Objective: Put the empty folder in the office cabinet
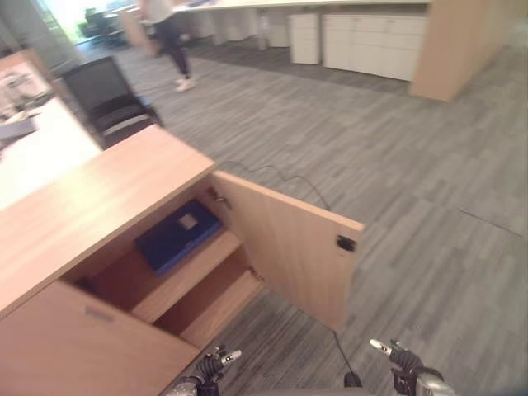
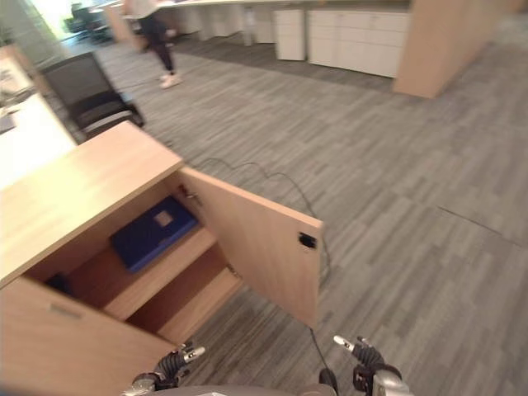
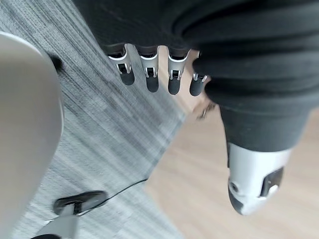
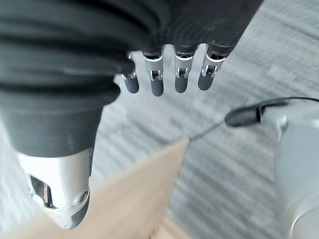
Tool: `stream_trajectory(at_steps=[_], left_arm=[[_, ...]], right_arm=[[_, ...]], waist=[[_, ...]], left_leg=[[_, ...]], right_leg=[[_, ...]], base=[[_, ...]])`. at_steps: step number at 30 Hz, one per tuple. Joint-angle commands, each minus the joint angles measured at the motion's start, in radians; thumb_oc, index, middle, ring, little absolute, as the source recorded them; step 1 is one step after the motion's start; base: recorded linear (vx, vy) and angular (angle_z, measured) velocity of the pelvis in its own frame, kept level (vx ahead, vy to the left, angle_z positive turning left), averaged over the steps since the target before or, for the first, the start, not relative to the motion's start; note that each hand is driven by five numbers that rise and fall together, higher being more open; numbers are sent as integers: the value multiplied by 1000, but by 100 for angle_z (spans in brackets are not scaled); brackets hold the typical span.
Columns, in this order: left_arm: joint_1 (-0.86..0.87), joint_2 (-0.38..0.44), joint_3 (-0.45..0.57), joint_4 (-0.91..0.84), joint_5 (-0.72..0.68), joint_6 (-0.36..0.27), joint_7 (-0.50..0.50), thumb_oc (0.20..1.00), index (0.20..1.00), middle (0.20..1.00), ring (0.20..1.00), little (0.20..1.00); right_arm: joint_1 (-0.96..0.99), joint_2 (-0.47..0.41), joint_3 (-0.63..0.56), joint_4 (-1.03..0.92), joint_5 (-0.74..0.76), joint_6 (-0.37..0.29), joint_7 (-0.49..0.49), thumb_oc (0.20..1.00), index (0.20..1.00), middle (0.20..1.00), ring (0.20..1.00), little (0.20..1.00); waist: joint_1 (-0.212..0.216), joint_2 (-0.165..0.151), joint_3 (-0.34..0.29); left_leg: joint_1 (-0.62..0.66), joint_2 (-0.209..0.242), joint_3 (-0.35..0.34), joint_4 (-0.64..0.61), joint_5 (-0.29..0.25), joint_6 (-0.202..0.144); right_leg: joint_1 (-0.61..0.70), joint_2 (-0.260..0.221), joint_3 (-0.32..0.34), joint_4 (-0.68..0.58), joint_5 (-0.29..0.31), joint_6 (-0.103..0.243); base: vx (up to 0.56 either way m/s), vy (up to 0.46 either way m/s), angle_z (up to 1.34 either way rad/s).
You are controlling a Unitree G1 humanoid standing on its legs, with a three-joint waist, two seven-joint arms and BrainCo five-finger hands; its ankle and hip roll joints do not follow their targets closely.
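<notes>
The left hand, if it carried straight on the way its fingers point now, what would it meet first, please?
Probably the open cabinet door. The left hand sits low with relaxed fingers aimed down and forward towards that door's lower edge, with grey carpet between. Depth is unclear, so it might pass just under the door instead.

Grey striped carpet (image 1: 396, 165) covers the floor throughout. A black office chair (image 1: 107, 99) stands at the far left, just beside a white desk (image 1: 45, 148) whose near end is bare; some items lie further along it, too indistinct to identify. At the far side, a person (image 1: 169, 41) in dark trousers and light shoes is on the carpet beside a long counter. White drawer units (image 1: 375, 43) sit in a row along the back, with a smaller one (image 1: 304, 37) to their left. A tall wood-finish panel (image 1: 458, 45) stands at the right end of that row.
</notes>
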Motion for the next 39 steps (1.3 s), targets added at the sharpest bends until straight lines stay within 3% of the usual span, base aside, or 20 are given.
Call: stream_trajectory(at_steps=[1, 6, 8, 21, 30, 39], left_arm=[[1, 63, 22, 3, 21, -34, 8, 1000, 1000, 1000, 1000, 1000], [21, 104, 26, 43, 86, -35, 4, 1000, 1000, 1000, 1000, 1000], [37, 144, 46, 70, 120, -31, -1, 1000, 1000, 1000, 1000, 1000], [87, 178, 21, 103, 186, -25, -12, 1000, 1000, 1000, 1000, 1000], [101, 177, -6, 113, 198, -21, -3, 1000, 1000, 1000, 1000, 1000], [103, 164, 5, 109, 171, -17, 20, 1000, 1000, 1000, 1000, 1000]], right_arm=[[-48, 31, -16, 16, 25, -27, -7, 1000, 1000, 1000, 1000, 1000], [-57, -2, -30, 4, 11, -29, -5, 1000, 1000, 1000, 1000, 1000], [-101, -67, -62, -11, 13, -32, -14, 1000, 1000, 1000, 1000, 1000], [-358, -218, -48, 13, 36, -33, -34, 1000, 1000, 1000, 1000, 1000], [-507, -154, 66, 35, 23, -27, -36, 1000, 1000, 1000, 1000, 1000], [-488, 14, 170, -26, -5, -21, -27, 1000, 1000, 1000, 1000, 1000]], waist=[[39, -11, -7], [45, -19, -34], [58, -32, -48], [115, -55, -74], [150, -58, -82], [172, -55, -76]], left_leg=[[-7, 67, 10, 3, -20, 21], [48, 68, 16, -53, -17, 25], [75, 66, 21, -77, -21, 27], [102, 64, 22, -94, -36, 35], [97, 65, 6, -94, -31, 35], [83, 63, -20, -94, -18, 31]], right_leg=[[97, 64, -13, 36, -120, 41], [128, 67, -18, 32, -119, 43], [139, 65, -25, 32, -116, 49], [163, 53, -40, 19, -108, 65], [175, 55, -59, 12, -110, 62], [183, 59, -81, 12, -113, 55]], base=[[81, -13, -27], [77, 0, -27], [44, 17, 5], [14, 18, 5], [1, 4, 7], [-9, 1, 10]])
